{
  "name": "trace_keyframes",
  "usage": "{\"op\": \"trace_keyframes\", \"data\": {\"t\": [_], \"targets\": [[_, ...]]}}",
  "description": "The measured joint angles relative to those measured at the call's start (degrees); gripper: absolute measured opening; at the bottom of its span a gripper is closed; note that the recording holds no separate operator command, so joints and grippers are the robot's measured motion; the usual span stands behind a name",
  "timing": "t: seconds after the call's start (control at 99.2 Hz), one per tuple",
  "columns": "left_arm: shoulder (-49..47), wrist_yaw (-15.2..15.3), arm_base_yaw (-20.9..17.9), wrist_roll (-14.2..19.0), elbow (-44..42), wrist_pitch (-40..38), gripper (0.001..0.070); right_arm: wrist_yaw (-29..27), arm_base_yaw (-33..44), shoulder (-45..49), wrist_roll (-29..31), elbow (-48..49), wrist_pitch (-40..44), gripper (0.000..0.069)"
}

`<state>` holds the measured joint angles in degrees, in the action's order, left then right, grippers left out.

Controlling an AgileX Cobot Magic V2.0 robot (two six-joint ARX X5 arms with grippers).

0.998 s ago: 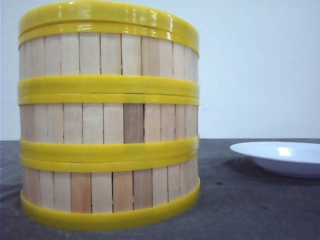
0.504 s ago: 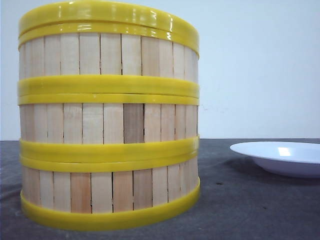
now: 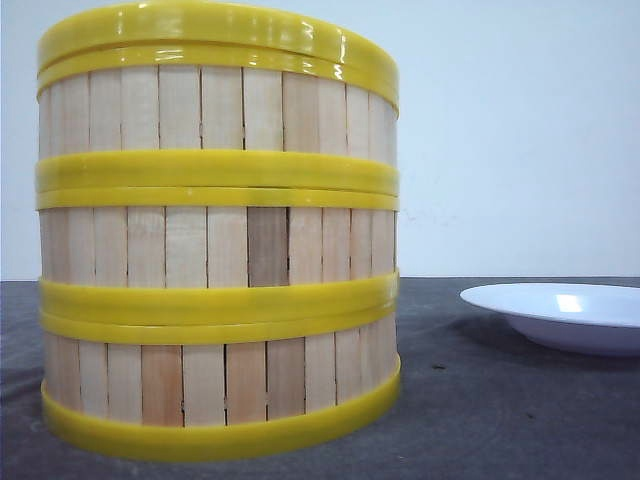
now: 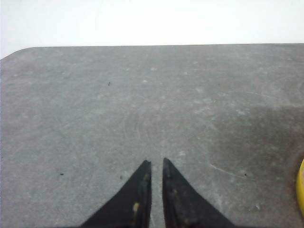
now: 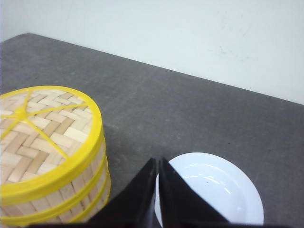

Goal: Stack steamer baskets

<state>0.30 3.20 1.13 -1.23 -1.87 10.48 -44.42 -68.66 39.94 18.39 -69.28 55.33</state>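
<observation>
Already the steamer baskets stand as one column of three on the dark grey table, left of centre and close to the front camera, each yellow rim seated on the one below. The seams look even around the visible side, though the band between the bottom and middle baskets appears slightly skewed; the far side is hidden, so I cannot say whether every rim sits fully home. A woven lid with a yellow rim and crossed yellow ribs caps the column, seen from the right wrist camera.

The white plate lies on the table to the right of the stack, apart from it, with bare table between them.

The right gripper hangs above the gap between stack and plate, its jaws drawn together with nothing between them. The left gripper hovers over bare table with its jaws nearly closed and empty; only a sliver of yellow rim shows at the edge of its view.

By my judgement the stacking looks finished, so the risk now lies in the arms' movement. The right arm sits near the column's top; a sideways sweep toward it could clip the lid or upper rim and shove the tall stack out of line or topple it. A drop could strike the plate's edge and tip it. If a rim is unseated on the hidden side, even a light knock might slide a basket off.
</observation>
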Motion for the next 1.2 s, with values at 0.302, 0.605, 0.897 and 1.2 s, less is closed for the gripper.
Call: {"op": "trace_keyframes", "data": {"t": [0.302,0.605,0.897,1.2], "targets": [[0.0,0.0,0.0,0.0,0.0,0.0,0.0015,2.67,15.06,0.04,-8.85,0.0,-7.76,0.0004],[0.0,0.0,0.0,0.0,0.0,0.0,0.0015,26.4,44.85,0.04,-20.98,0.66,-17.05,0.0004],[0.0,0.0,0.0,0.0,0.0,0.0,0.0015,38.71,63.19,-1.49,-23.12,10.56,-28.13,0.0004],[0.0,0.0,0.0,0.0,0.0,0.0,0.0015,39.93,67.23,-11.17,-23.02,31.41,-43.04,0.0004]]}}
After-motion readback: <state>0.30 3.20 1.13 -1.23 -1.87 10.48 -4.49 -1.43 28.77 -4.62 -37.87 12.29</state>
